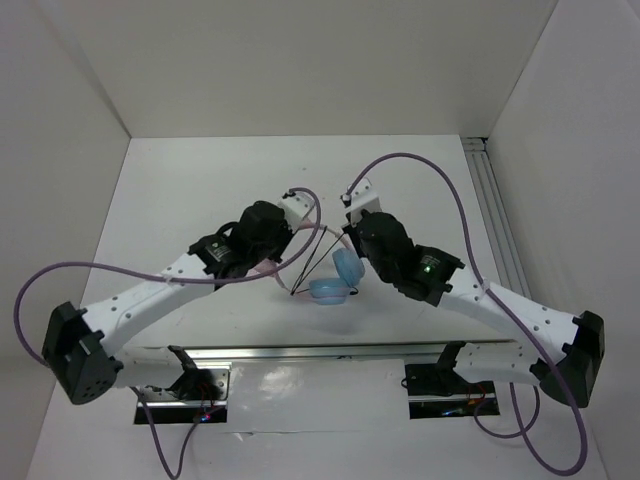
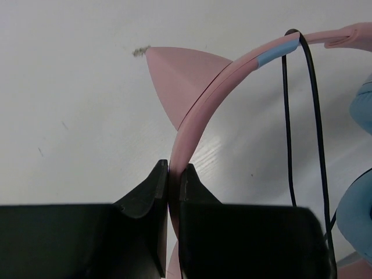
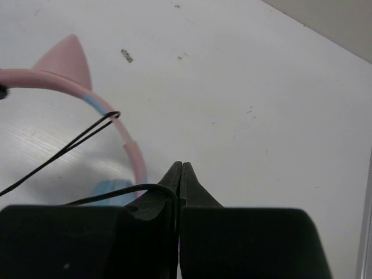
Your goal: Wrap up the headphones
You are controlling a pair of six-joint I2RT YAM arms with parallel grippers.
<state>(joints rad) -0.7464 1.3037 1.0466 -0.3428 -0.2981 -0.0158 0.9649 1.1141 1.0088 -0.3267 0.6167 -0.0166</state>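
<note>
Left jaws clenched on pink headband (image 2: 200, 113); right jaws pinch black cable (image 3: 87, 135). Cable crosses band at two places, mid-tabletop (image 1: 200, 190). Wrapping seems early; more turns likely left.

Left arm (image 1: 160, 290) and right arm (image 1: 500, 300) crowd centre of table (image 1: 200, 180). Headphones (image 1: 330, 288) and taut black cable (image 2: 318, 157) bar the gap between wrists. Far side and outer flanks are open.
</note>
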